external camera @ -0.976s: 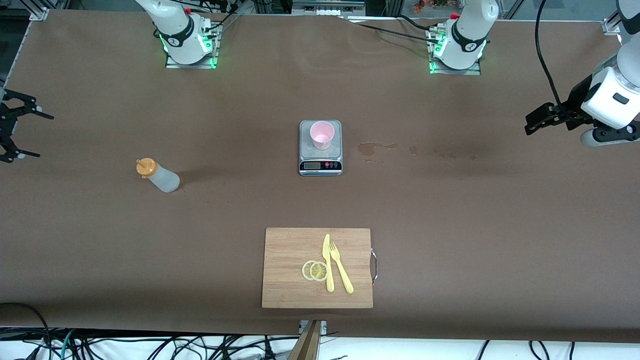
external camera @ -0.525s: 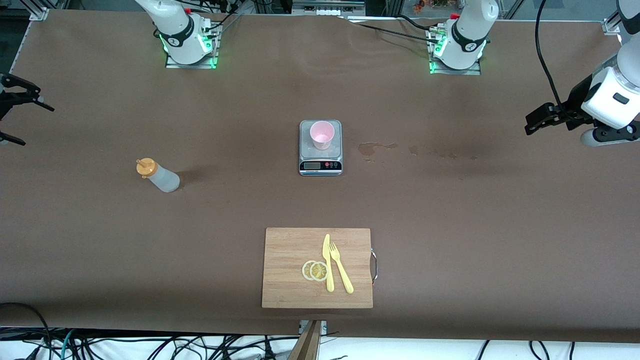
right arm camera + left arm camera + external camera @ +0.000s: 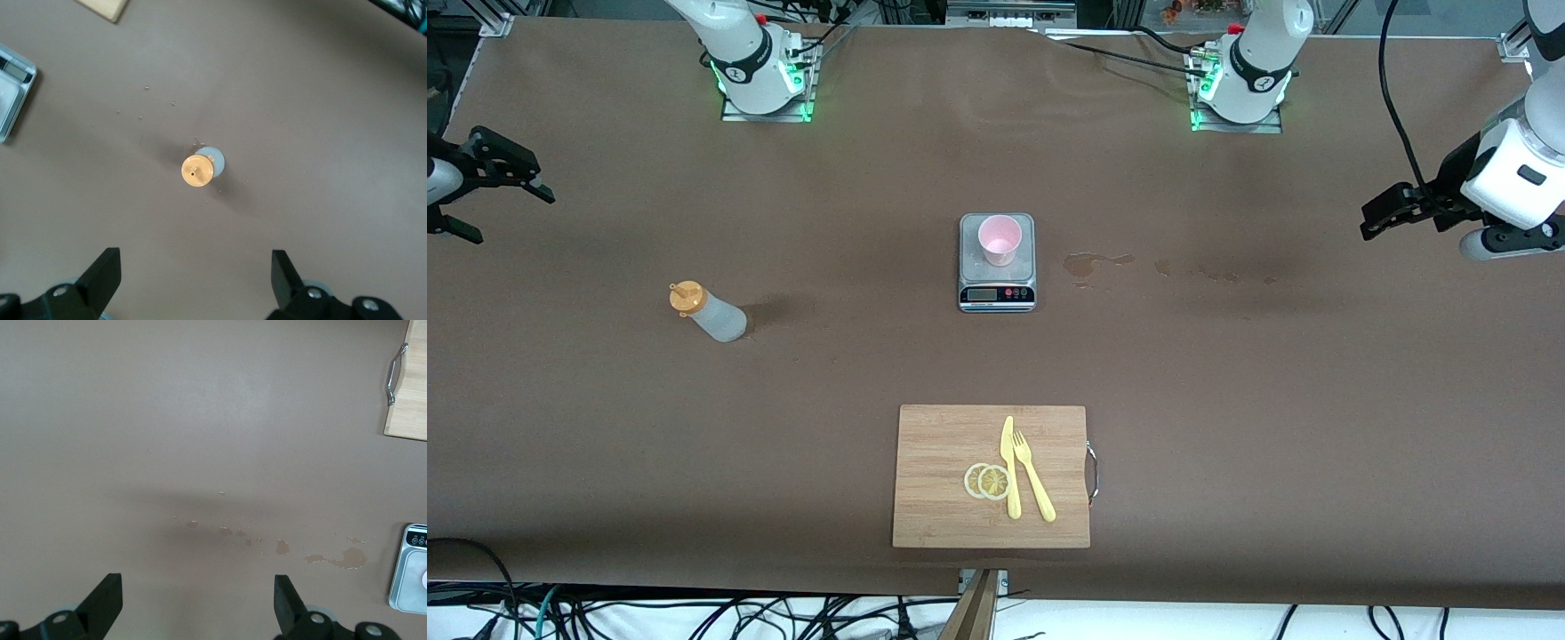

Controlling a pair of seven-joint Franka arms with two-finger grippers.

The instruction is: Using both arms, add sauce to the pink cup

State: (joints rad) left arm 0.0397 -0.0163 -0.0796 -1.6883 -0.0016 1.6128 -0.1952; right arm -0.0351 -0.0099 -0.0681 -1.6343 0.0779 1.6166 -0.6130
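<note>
The sauce bottle (image 3: 710, 315), whitish with an orange cap, stands on the brown table toward the right arm's end; in the right wrist view the bottle's cap (image 3: 197, 171) shows from above. The pink cup (image 3: 999, 239) sits upright on a grey scale (image 3: 997, 277) at mid-table. My right gripper (image 3: 511, 216) hangs open and empty over the table's edge at the right arm's end, and its fingers (image 3: 100, 273) frame bare table short of the bottle. My left gripper (image 3: 1369, 222) waits open and empty in the air at the left arm's end, its fingers (image 3: 287, 607) wide apart.
A wooden cutting board (image 3: 943, 480) lies near the front edge, nearer the camera than the scale, carrying a yellow knife (image 3: 1010, 467), a yellow fork (image 3: 1033, 480) and lemon slices (image 3: 987, 481). Dark wet stains (image 3: 1089, 262) mark the table beside the scale toward the left arm's end.
My right gripper has risen and turned, staying near the table's edge. The left arm, bottle and cup have not moved.
</note>
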